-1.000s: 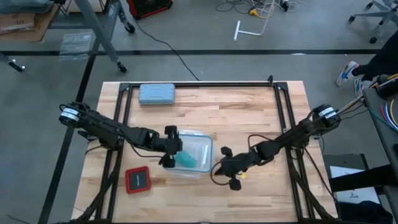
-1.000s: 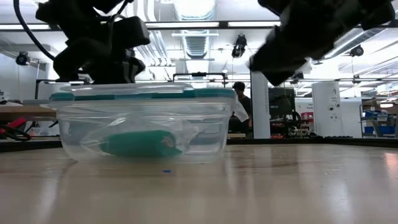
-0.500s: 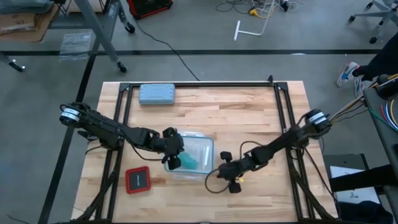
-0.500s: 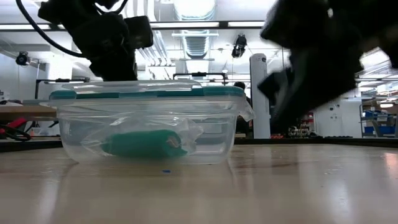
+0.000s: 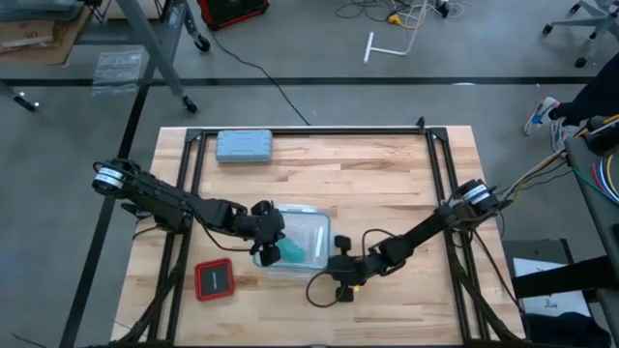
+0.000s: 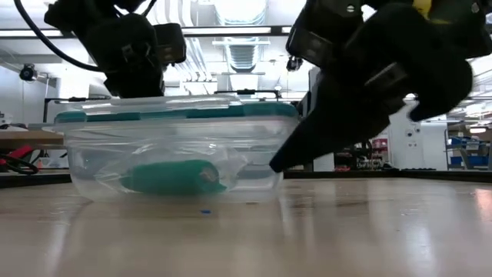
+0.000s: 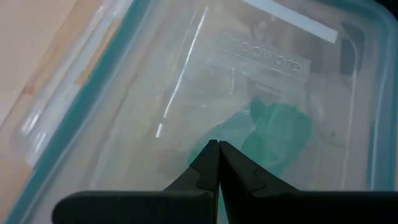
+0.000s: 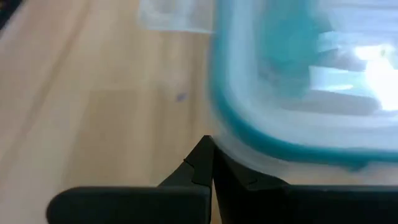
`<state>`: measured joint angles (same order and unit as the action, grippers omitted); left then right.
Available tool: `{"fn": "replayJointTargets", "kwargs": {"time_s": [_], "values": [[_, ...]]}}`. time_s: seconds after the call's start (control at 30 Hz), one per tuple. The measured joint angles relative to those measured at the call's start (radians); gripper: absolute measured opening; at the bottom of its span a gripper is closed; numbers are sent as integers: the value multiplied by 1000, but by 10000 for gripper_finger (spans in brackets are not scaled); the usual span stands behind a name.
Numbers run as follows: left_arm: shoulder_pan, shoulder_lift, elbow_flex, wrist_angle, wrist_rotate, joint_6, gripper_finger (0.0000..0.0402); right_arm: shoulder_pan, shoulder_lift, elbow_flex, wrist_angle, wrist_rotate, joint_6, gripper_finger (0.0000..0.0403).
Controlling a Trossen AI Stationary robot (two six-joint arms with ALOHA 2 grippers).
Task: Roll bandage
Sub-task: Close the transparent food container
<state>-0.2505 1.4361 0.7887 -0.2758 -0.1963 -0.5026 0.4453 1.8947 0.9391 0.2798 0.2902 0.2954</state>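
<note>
Left tool (image 7: 218,147) pressed together over lidded container (image 5: 311,224), right tool (image 8: 209,144) likewise at its rim, bandage (image 6: 171,178) inside.

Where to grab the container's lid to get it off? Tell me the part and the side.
Grip the lid by its teal rim at a corner, coming in level from the right, where the right gripper already sits shut. The lid lies flat and smooth, so only the overhanging edge offers purchase. The left gripper, shut, rests on top over the bandage.
</note>
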Motion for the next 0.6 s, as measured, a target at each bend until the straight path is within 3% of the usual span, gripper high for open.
{"fn": "replayJointTargets", "kwargs": {"time_s": [0.4, 0.6], "values": [[-51, -2, 1, 8, 38, -81, 0, -29, -99, -9, -182, 307, 49, 0], [-61, 1, 0, 33, 41, -88, 0, -85, -110, -9, -199, 320, 44, 0]]}}
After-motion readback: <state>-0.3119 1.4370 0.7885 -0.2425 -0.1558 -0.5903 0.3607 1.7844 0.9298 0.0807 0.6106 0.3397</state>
